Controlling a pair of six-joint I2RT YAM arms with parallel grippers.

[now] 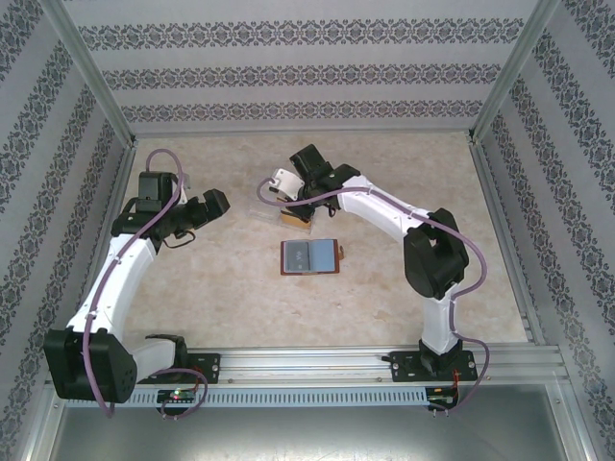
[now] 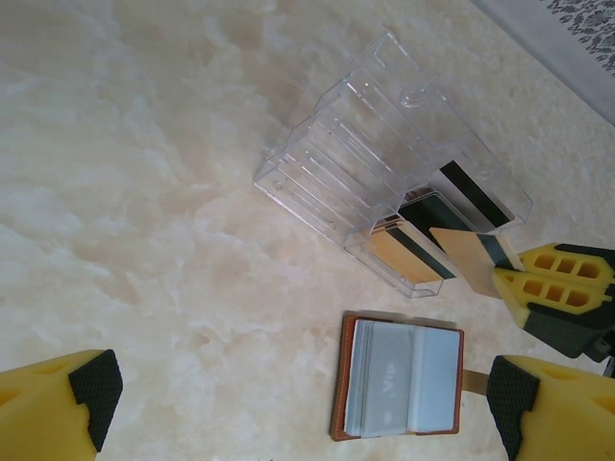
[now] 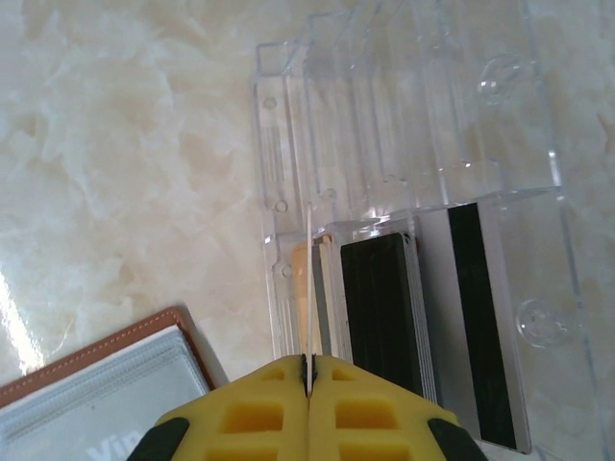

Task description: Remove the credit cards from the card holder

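Patterned wallpaper walls (image 1: pixel 307 67) are closing in a table (image 1: pixel 211 288) with a pale, marble-look top that is smooth and faintly glossy. Toward the back of it the card holder (image 2: pixel 384 163) is standing. It is a clear, hard-plastic rack of stepped slots, with its ribs catching the light.

The right gripper (image 3: pixel 308 370) is pinching a thin tan card (image 2: pixel 466 254) by one end, its yellow jaws pressed together on it. The card is lining up edge-on with the front slot, but whether its far end is sitting inside is hard to tell. Another tan card (image 2: pixel 399 254), a black stack (image 3: pixel 380 307) and a grey card with a dark stripe (image 3: pixel 471 317) are leaning in the slots. The left gripper (image 2: pixel 303 384) is hovering off to the holder's left, spread wide and holding nothing. Just in front of the holder, a brown leather-look wallet (image 2: pixel 399 389) with soft clear sleeves is lying flat.

To do this step well, the pull should probably be running straight along the slot, without twisting, since a stiff card can jam against rigid ribs. The rack is looking light and slippery on this top, so it may be dragged or tipped. Bracing its empty end with the free gripper would be helping. The card is slick, so a slow draw is looking safer.
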